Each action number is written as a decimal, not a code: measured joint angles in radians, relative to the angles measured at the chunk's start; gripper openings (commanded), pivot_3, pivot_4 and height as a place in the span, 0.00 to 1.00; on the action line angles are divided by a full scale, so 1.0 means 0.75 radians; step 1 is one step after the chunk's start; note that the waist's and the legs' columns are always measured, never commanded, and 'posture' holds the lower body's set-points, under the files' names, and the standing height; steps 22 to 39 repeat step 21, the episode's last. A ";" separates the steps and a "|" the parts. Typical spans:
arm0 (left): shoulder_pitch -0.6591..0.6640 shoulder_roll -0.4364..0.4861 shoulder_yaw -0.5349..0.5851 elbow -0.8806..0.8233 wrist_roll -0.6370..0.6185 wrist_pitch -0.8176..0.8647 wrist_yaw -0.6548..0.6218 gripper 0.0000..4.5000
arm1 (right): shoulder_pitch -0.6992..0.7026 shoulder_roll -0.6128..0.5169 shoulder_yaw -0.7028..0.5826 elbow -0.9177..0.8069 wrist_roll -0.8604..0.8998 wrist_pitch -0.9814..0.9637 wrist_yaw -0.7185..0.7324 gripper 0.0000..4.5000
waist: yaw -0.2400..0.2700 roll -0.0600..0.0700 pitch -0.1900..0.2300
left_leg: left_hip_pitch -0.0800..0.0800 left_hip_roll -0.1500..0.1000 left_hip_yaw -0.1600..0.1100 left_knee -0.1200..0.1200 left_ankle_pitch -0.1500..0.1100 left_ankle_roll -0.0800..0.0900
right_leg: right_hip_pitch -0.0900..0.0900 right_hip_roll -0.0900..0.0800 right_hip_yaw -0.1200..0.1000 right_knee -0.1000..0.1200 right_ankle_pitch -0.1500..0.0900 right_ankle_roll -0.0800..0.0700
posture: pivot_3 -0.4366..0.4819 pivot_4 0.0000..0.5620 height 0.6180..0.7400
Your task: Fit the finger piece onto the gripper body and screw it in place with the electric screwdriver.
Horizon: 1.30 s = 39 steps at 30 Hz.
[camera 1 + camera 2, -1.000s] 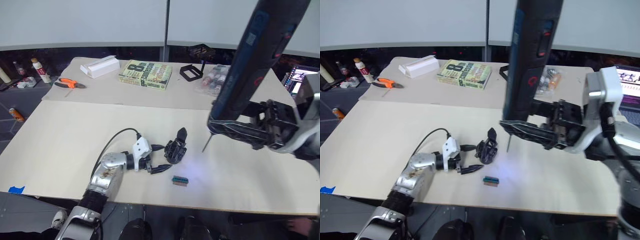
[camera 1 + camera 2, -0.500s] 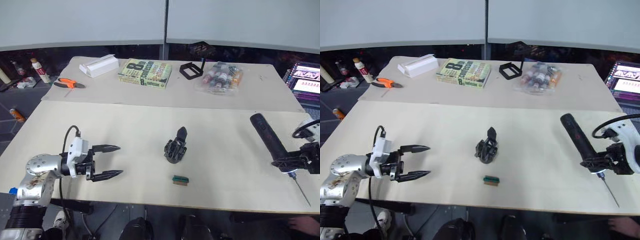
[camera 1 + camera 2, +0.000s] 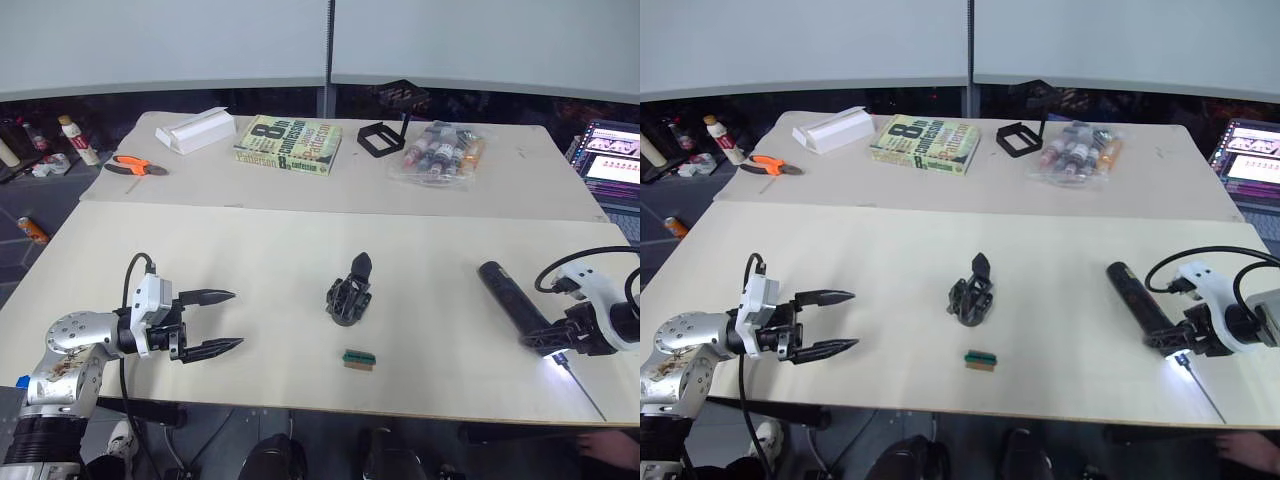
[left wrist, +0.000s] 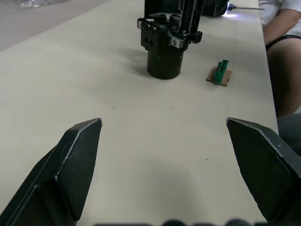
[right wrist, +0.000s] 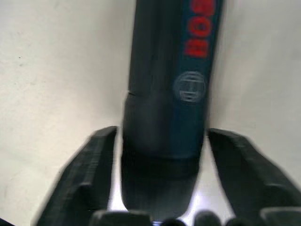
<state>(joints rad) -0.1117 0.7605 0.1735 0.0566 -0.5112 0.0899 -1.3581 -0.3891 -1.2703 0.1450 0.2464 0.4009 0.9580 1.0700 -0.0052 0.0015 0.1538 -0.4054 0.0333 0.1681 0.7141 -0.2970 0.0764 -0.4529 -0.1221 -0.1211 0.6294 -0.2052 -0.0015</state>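
on the left, our left hand (image 3: 215, 322) hangs just above the desk (image 3: 250, 250), its two black fingers (image 4: 77, 155) spread wide with nothing between them, well apart from everything else.

moving right, the gripper body (image 3: 350, 294) stands upright near the middle of the desk on its round base, one pointed finger rising from its top. we judge it rigid and fairly dense for its bulk, with hard plastic faces that could slip in our fingers; the blocky middle above the round base looks like the safest place to pinch, not the thin finger, which might lever or snap. just in front of it lies a small green-and-tan block (image 3: 359, 359), apart from the body. we cannot make out a separate loose finger piece anywhere on the desk, so whether it is already seated on the body we cannot tell.

at the far right, the electric screwdriver (image 3: 508, 302) lies along the desk with its thin bit (image 3: 583, 388) reaching toward the front edge and its light glowing on the surface. our right hand (image 5: 155, 169) has its fingers either side of the tool's lower barrel, and we read it as opening to release the tool. the tool seems long, stiff and heavy, so a hold near the bit end leaves much weight hanging behind; a grip nearer the middle would likely balance better.
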 measured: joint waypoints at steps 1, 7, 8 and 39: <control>0.006 0.004 0.004 -0.001 0.001 0.003 0.008 1.00 | 0.009 0.000 -0.014 0.003 -0.003 -0.009 0.000 0.99 | 0.000 0.000 0.000 | 0.000 0.000 0.000 0.000 0.000 0.000 | 0.000 0.000 0.000 0.000 0.000 0.000 | 0.48 0.27 1.00; 0.049 0.055 0.056 0.003 0.045 0.025 0.118 1.00 | 0.250 0.048 -0.429 -0.026 0.054 -0.424 0.167 0.99 | 0.007 -0.001 0.000 | 0.001 0.000 0.001 0.000 0.000 -0.001 | 0.002 0.003 0.000 0.000 0.000 0.001 | 0.48 0.27 1.00; 0.056 0.066 0.070 0.018 0.054 0.026 0.139 1.00 | 0.292 0.101 -0.533 -0.072 0.089 -0.576 0.245 0.99 | 0.007 -0.001 0.000 | 0.005 0.001 0.000 0.000 0.001 -0.002 | 0.007 0.008 0.001 -0.002 -0.001 0.003 | 0.48 0.27 1.00; 0.121 0.118 0.204 0.141 0.178 -0.137 0.283 1.00 | 0.634 0.528 -0.807 -0.487 0.123 -1.409 0.457 0.99 | 0.021 -0.003 0.000 | 0.020 0.003 -0.002 -0.004 -0.002 -0.008 | 0.021 0.005 0.003 -0.003 -0.002 -0.002 | 0.48 0.27 1.00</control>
